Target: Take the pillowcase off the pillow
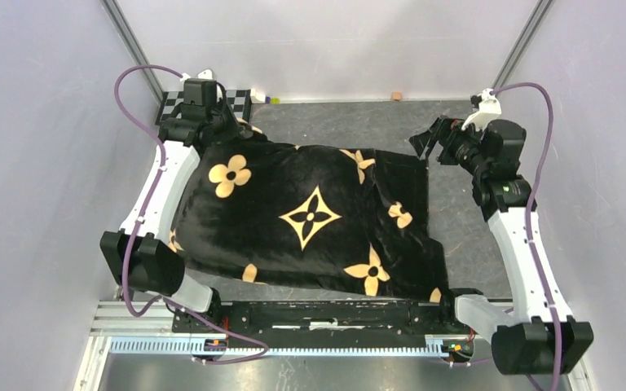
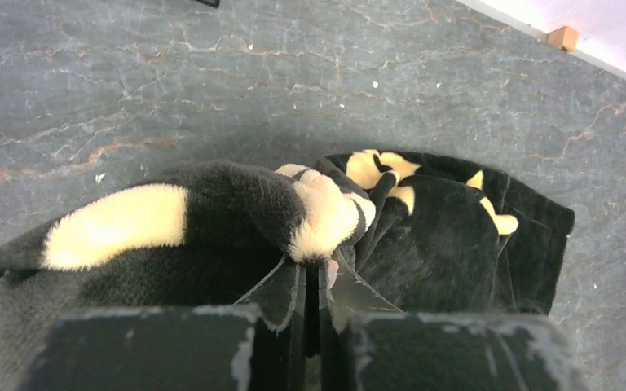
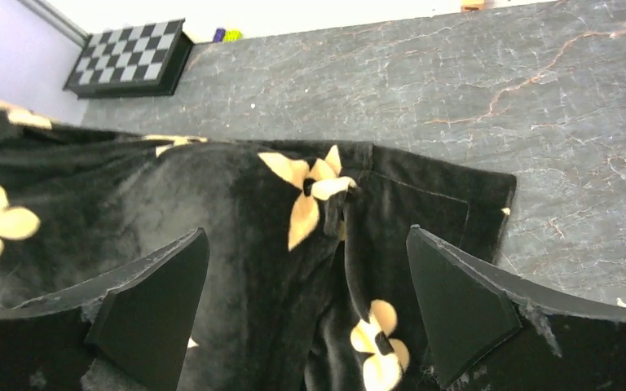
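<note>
Pillowcase (image 1: 310, 216): soft, limp plush; I'd grab its loose right hem.
My left claw (image 2: 314, 273): pinching a fold.
My right claw (image 3: 306, 236): agape.

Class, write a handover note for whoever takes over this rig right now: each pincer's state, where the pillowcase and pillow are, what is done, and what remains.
Left pincer: shut on a fold of the pillowcase at its far left corner.
Right pincer: open, above the case's far right edge, holding nothing.
The pillowcase lies across the table, bulging on the left and flat on the right. No pillow shows; it is probably inside.
Done: one grip.
Left: grip with the right, then pull the case off the pillow.
</note>
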You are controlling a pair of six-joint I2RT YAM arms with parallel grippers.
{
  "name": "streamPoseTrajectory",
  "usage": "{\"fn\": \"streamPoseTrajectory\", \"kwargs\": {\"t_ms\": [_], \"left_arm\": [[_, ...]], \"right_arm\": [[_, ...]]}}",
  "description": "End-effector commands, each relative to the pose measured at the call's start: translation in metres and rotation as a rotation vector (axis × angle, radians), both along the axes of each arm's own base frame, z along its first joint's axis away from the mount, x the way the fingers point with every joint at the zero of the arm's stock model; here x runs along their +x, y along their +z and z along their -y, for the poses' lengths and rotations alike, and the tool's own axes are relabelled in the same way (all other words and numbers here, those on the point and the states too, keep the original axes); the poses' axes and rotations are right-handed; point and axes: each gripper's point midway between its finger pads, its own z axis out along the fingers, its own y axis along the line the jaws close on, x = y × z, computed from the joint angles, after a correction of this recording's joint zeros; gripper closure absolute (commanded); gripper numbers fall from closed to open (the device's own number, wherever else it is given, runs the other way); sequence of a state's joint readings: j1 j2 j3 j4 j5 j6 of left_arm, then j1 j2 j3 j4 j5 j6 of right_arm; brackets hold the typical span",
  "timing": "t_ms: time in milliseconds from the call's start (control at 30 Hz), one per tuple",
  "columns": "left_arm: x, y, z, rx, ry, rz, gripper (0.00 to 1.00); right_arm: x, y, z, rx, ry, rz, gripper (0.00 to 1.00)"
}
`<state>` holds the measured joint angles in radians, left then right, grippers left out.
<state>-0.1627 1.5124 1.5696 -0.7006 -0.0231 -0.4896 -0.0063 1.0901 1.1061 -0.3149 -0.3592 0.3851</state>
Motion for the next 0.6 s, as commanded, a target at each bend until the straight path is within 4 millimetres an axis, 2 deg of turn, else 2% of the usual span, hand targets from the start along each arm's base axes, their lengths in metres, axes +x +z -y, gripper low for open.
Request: {"fn": "streamPoseTrajectory", "kwargs": {"t_ms": [0, 100, 133, 167, 200, 233, 267, 300, 333, 467, 567], "left_arm": [[0.018, 0.045, 0.015, -0.102, -0.006, 0.148, 0.98], [0.018, 0.046, 0.014, -0.114, 0.010, 0.155, 0.96], [0.017, 0.047, 0.013, -0.114, 0.017, 0.158, 0.87], [0.016, 0.049, 0.009, -0.099, 0.035, 0.165, 0.75], [0.014, 0.051, 0.006, -0.091, 0.045, 0.166, 0.57], [0.010, 0.053, 0.001, -0.079, 0.066, 0.164, 0.34], [0.006, 0.055, -0.002, -0.067, 0.082, 0.164, 0.19], [0.002, 0.058, -0.007, -0.053, 0.094, 0.171, 0.14], [-0.004, 0.062, -0.010, -0.039, 0.101, 0.179, 0.05], [-0.031, 0.069, -0.021, 0.022, 0.127, 0.199, 0.02], [-0.053, 0.064, -0.009, 0.028, 0.066, 0.201, 0.02]], "right_arm": [[-0.017, -0.035, -0.001, -0.152, 0.008, 0.000, 0.02], [-0.030, -0.075, -0.002, -0.170, -0.010, -0.062, 0.02], [-0.034, -0.086, -0.002, -0.161, -0.017, -0.078, 0.02], [-0.038, -0.098, -0.003, -0.136, -0.029, -0.087, 0.02], [-0.042, -0.111, -0.004, -0.104, -0.038, -0.099, 0.02], [-0.044, -0.118, -0.007, -0.081, -0.033, -0.087, 0.02], [-0.048, -0.128, -0.011, -0.064, -0.014, -0.092, 0.03], [-0.052, -0.135, -0.014, -0.054, 0.001, -0.104, 0.03], [-0.055, -0.145, -0.015, -0.052, 0.008, -0.122, 0.04], [-0.062, -0.177, -0.011, -0.093, 0.008, -0.198, 0.05], [-0.066, -0.199, -0.004, -0.120, -0.021, -0.238, 0.04]]}}
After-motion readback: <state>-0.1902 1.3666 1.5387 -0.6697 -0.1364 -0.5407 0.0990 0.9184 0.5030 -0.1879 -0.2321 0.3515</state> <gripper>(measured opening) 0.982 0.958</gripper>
